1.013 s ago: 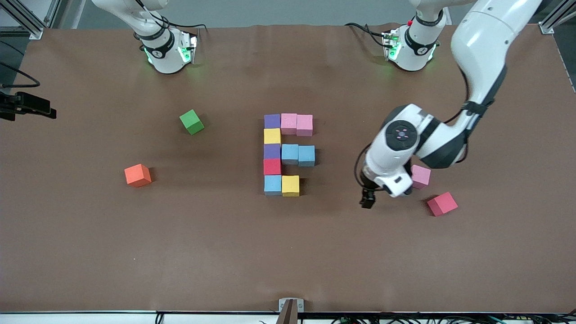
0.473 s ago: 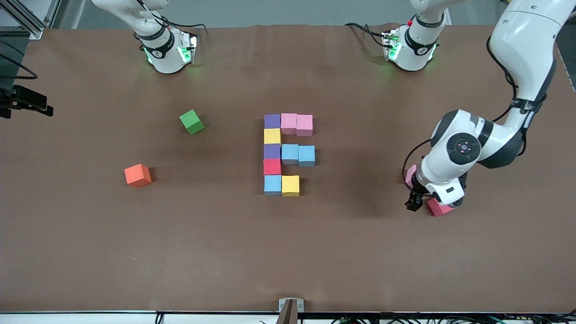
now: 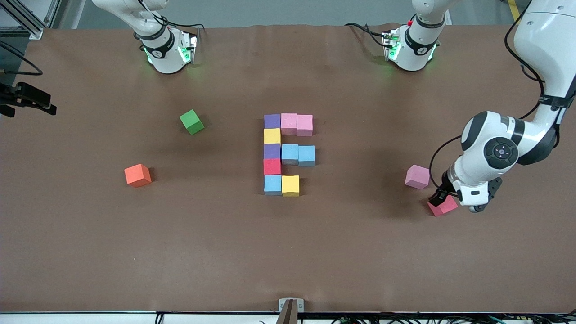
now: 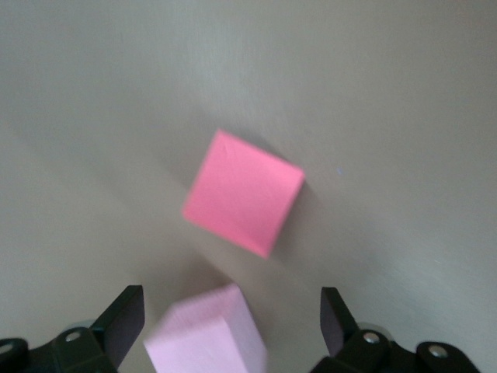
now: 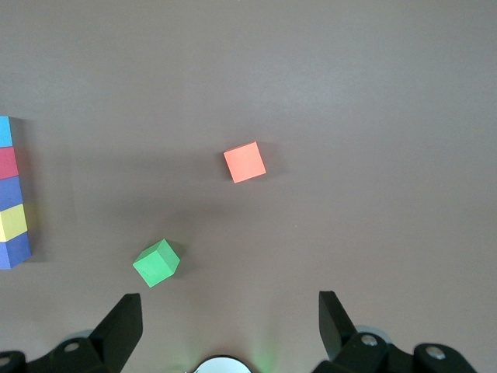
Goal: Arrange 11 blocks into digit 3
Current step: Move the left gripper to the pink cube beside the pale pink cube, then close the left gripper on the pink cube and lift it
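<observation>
With fingers spread, the left pincer (image 3: pixel 440 196) hangs over the red block (image 3: pixel 443 205), and a crooked descent could knock the nearby loose pink block (image 3: pixel 417 177); the right arm waits.

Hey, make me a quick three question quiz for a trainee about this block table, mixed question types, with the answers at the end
1. True or false: the left gripper is over the red block that lies loose toward the left arm's end of the table.
2. How many blocks already sit together in the figure at the table's middle, starting from the purple block? A) 7 B) 10 C) 12
3. Fill in: the loose pink block lies ______ from the front camera than the loose red block.

Key
1. True; its jaws are open, with nothing held.
2. B.
3. Farther.
The right gripper waits with open jaws, high over the green cube and orange cube.
</observation>
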Available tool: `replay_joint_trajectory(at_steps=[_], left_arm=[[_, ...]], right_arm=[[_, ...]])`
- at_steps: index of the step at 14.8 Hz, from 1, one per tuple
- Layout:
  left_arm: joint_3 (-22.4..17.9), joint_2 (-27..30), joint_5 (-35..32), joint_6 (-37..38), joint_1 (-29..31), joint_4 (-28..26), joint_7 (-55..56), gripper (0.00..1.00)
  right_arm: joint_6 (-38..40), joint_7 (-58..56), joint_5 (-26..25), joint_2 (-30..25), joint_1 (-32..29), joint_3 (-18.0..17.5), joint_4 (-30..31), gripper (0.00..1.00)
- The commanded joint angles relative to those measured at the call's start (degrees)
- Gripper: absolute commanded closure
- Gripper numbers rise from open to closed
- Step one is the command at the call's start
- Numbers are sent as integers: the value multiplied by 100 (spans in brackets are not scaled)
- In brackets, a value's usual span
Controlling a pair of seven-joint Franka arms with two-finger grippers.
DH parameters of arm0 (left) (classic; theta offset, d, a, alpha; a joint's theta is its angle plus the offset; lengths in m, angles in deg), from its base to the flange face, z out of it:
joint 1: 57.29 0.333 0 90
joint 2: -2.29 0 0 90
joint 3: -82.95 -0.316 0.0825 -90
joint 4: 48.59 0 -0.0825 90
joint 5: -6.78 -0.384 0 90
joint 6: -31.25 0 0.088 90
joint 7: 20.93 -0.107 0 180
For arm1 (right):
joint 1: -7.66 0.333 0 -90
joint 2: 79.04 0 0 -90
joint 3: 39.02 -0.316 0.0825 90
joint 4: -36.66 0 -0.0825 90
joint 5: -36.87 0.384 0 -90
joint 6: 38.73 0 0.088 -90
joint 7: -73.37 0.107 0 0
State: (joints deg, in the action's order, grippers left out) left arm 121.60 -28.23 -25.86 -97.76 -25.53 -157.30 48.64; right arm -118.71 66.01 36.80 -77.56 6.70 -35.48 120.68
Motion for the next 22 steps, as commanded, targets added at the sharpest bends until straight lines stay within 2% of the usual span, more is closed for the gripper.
replay_joint_trajectory(at_steps=[1,6,17,18,19,20,21,22], left_arm=[[46,-339,-611,-63,189,183,-627,0],[55,-1113,-718,-72,111,992,-998,0],[55,-1360,-657,-116,207,940,-1499,0],[55,-1369,-674,-116,190,948,-1560,6],[46,-1369,-674,-116,207,949,-1648,23],[46,-1395,-683,-124,242,940,-1692,34],[46,-1413,-709,-125,269,940,-1710,41],[46,-1422,-718,-125,269,931,-1710,43]], right_arm=[[-149,68,25,-254,-230,-301,325,0],[-149,68,25,-254,-195,-293,325,0],[-272,77,42,-245,-195,-293,290,0],[-272,77,51,-245,-195,-293,290,0],[-272,77,95,-245,-212,-293,290,0],[-281,77,104,-245,-212,-284,290,0],[-290,86,104,-245,-203,-284,281,0],[-290,86,121,-245,-203,-284,281,0]])
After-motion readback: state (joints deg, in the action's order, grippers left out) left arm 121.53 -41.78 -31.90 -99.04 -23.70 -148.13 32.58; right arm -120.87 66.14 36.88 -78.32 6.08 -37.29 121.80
